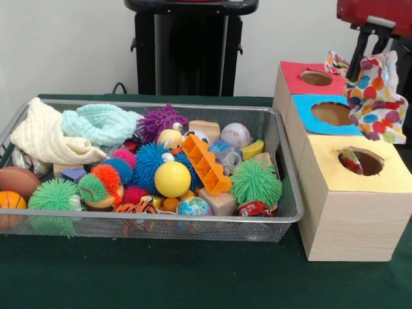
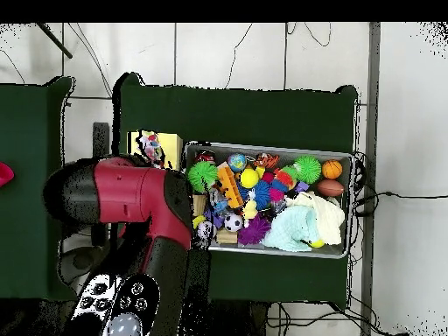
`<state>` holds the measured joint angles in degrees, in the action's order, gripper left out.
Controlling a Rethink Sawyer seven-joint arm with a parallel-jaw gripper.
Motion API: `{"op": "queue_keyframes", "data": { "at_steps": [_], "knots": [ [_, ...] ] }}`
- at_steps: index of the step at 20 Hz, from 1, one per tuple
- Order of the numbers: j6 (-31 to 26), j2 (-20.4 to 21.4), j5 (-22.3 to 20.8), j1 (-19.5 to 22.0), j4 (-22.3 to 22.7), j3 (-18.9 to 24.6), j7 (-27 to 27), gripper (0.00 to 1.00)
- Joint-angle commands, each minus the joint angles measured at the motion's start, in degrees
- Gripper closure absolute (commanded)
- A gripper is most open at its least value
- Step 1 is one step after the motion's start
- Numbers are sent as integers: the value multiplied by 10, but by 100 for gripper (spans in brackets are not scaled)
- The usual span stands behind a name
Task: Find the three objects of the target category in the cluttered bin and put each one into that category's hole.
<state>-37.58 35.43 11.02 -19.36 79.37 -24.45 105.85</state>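
Evidently the gripper point(image 1: 368, 40) pinches a polka-dot cloth point(image 1: 380, 96) closed-jawed, dangling at one o'clock above the yellow-surround hole point(image 1: 362, 161) for dropping in.

Boxes point(image 1: 351, 193) right of bin point(image 1: 283, 212); cloth point(image 1: 380, 96) hangs above boxes.

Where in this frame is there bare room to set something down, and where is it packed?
Free: the green tablecloth in front of the wire basket and the pale wooden box. Crowded: the basket is heaped edge to edge, and the gripper hangs a polka-dot cloth above the boxes.
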Motion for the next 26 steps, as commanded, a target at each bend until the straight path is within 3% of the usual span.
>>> {"op": "queue_keyframes", "data": {
  "at_steps": [1, 11, 26],
  "knots": [
    [77, -42, 18, 28, 28, 28, 154, 100],
    [98, -62, 45, 35, 67, 47, 150, 100],
    [54, -65, 73, 10, 86, 39, 165, 100]
  ]
}}
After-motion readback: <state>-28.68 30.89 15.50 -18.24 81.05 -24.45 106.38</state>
